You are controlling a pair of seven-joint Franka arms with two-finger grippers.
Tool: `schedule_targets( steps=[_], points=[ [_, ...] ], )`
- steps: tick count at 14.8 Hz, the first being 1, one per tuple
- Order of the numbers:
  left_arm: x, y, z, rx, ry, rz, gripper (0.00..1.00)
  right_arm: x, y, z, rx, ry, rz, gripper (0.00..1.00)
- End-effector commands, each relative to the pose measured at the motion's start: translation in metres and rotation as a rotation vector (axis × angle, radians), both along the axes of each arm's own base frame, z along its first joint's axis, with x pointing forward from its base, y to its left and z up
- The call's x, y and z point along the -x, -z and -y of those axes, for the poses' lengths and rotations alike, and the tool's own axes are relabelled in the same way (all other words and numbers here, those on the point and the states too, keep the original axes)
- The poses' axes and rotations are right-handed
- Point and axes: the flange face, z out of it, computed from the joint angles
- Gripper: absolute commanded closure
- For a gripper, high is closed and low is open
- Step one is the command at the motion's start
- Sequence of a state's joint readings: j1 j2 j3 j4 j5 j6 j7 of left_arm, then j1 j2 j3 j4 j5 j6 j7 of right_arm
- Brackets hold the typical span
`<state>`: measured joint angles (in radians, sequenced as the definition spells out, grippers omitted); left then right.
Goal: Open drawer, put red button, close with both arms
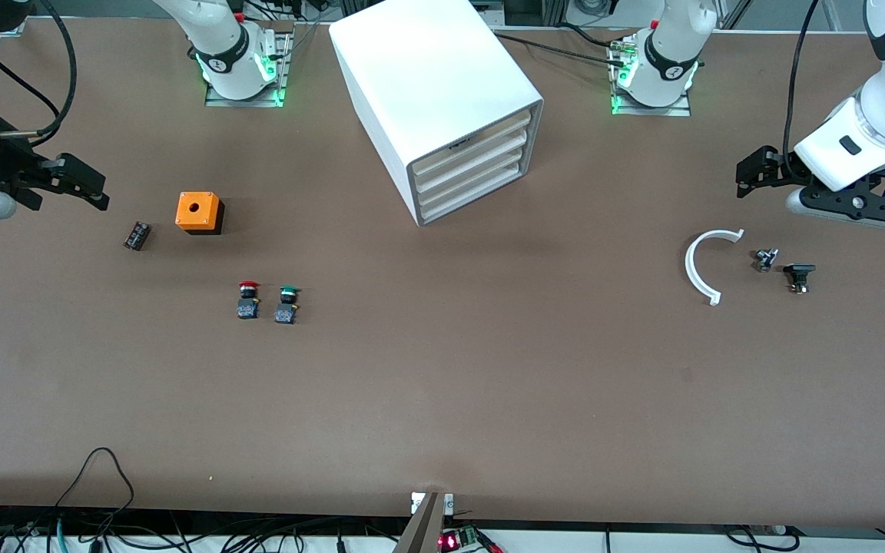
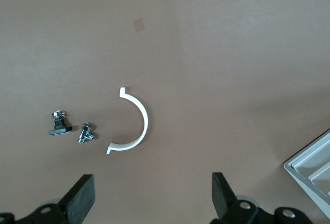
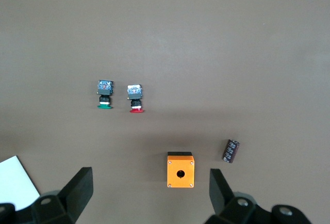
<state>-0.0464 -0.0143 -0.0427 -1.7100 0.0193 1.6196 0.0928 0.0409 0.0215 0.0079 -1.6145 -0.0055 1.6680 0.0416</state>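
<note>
The white cabinet [image 1: 435, 84] stands in the middle of the table, near the arms' bases. Its four cream drawer fronts are all shut, and the drawer [image 1: 473, 160] is second from the top. The red button [image 1: 248, 299] stands on the table nearer the front camera, toward the right arm's end; it also shows in the right wrist view [image 3: 136, 98]. My right gripper [image 1: 83, 184] is open and empty, beside the orange box; in its wrist view [image 3: 149, 195] the box lies between the fingers' line. My left gripper [image 1: 751, 173] [image 2: 153, 198] is open and empty over bare table at the left arm's end.
A green-capped button [image 1: 286, 304] [image 3: 104, 95] stands beside the red one. An orange box with a hole [image 1: 198, 212] [image 3: 180, 170] and a black cylinder [image 1: 137, 235] lie near the right gripper. A white arc [image 1: 706, 265] [image 2: 135, 123] and two small metal parts [image 1: 766, 259] [image 1: 799, 276] lie near the left gripper.
</note>
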Motion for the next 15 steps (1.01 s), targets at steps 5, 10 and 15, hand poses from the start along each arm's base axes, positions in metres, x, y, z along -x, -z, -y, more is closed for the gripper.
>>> schedule_targets(
  steps=[5, 10, 15],
  points=[
    [-0.003, -0.005, 0.0, 0.009, 0.001, -0.008, 0.0, -0.004, -0.007, 0.001, 0.009, -0.014, -0.002, 0.0],
    [-0.002, -0.005, 0.002, 0.009, 0.002, -0.008, 0.0, -0.011, 0.021, -0.03, 0.006, -0.048, -0.067, 0.0],
    [-0.001, -0.004, 0.006, 0.017, 0.013, -0.025, 0.0, -0.032, 0.075, -0.047, 0.007, -0.081, -0.139, 0.0]
  ],
)
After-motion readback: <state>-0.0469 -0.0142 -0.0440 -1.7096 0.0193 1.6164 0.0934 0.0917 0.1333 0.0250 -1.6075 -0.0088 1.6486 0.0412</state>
